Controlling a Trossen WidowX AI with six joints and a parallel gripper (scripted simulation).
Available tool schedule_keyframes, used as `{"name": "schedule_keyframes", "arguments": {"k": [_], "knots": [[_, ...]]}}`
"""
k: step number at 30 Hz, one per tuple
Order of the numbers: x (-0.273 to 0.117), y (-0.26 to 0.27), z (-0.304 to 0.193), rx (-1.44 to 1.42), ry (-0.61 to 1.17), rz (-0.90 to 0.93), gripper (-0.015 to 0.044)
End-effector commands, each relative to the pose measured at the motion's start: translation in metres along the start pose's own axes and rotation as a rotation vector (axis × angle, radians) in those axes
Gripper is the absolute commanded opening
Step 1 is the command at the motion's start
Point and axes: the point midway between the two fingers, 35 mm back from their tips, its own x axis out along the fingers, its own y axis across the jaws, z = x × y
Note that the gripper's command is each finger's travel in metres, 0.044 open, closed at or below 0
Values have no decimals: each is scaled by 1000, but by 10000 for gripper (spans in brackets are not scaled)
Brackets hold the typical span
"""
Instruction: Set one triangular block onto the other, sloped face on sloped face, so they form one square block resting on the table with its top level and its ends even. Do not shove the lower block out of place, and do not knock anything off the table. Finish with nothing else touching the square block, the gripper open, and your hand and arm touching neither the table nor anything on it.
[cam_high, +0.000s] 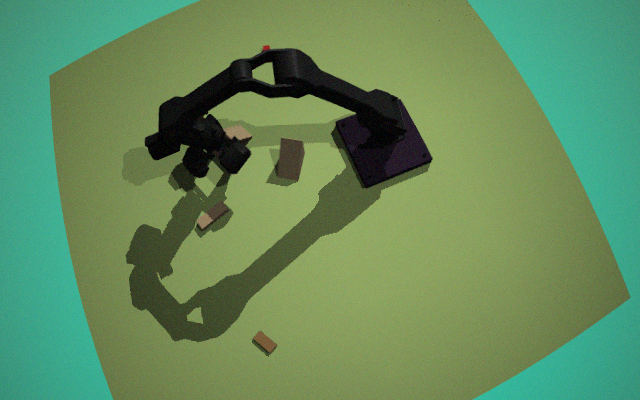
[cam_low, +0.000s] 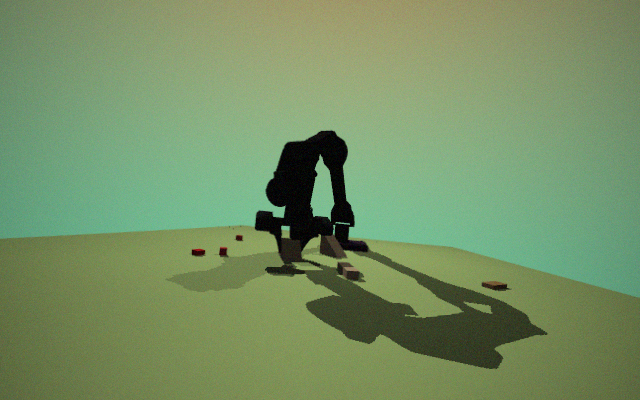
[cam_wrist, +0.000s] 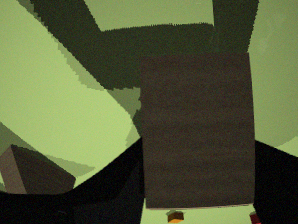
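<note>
One brown triangular block (cam_high: 237, 133) sits on the table at the left, mostly hidden under my gripper (cam_high: 216, 150). In the wrist view this block (cam_wrist: 197, 129) fills the gap between my two dark fingers, and both fingers touch its sides. In the exterior view the block (cam_low: 291, 250) sits right under the gripper (cam_low: 292, 239), low on the table. The other triangular block (cam_high: 290, 159) stands apart to the right, nearer the arm's base; it also shows in the exterior view (cam_low: 331, 246) and at the lower left of the wrist view (cam_wrist: 33, 172).
A flat tan block (cam_high: 212, 216) lies in front of the gripper. A small brown block (cam_high: 265, 342) lies far forward. Small red cubes (cam_low: 198, 252) sit behind and to the left. The dark base plate (cam_high: 384, 147) is at the right.
</note>
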Motion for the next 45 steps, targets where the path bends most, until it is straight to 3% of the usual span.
{"name": "schedule_keyframes", "arguments": {"k": [1,3,10,28,34,45], "knots": [[0,0,0,0,-1,0,190],[0,0,0,0,-1,0,177],[-10,-1,-3,-1,-7,-6,0],[-90,1,-38,-10,-60,-51,0],[-91,2,-38,18,-68,-52,0],[-91,2,-38,388,-80,-62,0]]}}
